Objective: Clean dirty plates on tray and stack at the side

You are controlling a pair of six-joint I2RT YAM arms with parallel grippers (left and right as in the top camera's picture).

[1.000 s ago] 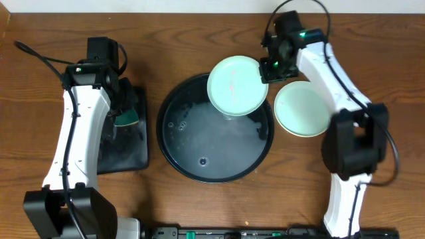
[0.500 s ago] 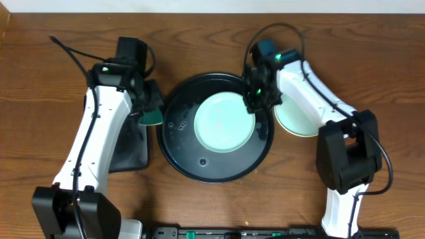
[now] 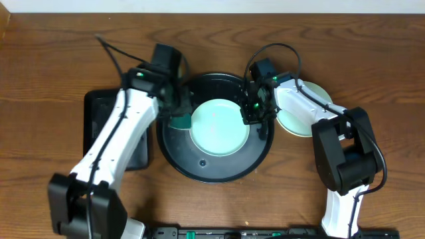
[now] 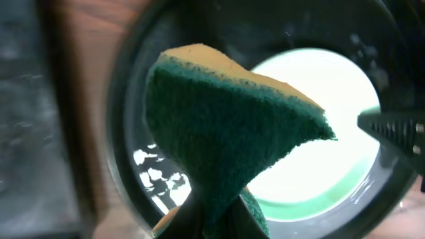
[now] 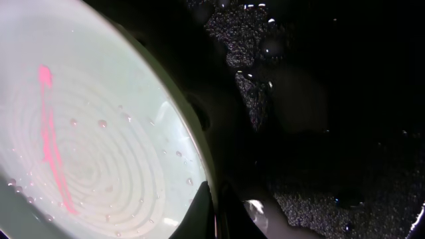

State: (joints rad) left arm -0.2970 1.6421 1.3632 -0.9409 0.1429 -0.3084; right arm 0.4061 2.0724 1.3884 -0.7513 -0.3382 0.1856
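Scrubbing step: the right gripper (image 3: 255, 114) pinches the right rim of the turquoise plate (image 3: 218, 126), which lies inside the round black tray (image 3: 212, 171). The left gripper (image 3: 175, 111) clamps the green sponge (image 4: 226, 139) at the plate's left edge. Next, I'd say: wipe across that pink streak (image 5: 48, 139).

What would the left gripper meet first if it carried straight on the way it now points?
Most likely the turquoise plate in the round black tray: the sponge pinched in the left gripper points at it. Depth is unclear, so the tray floor beside the plate could come first.
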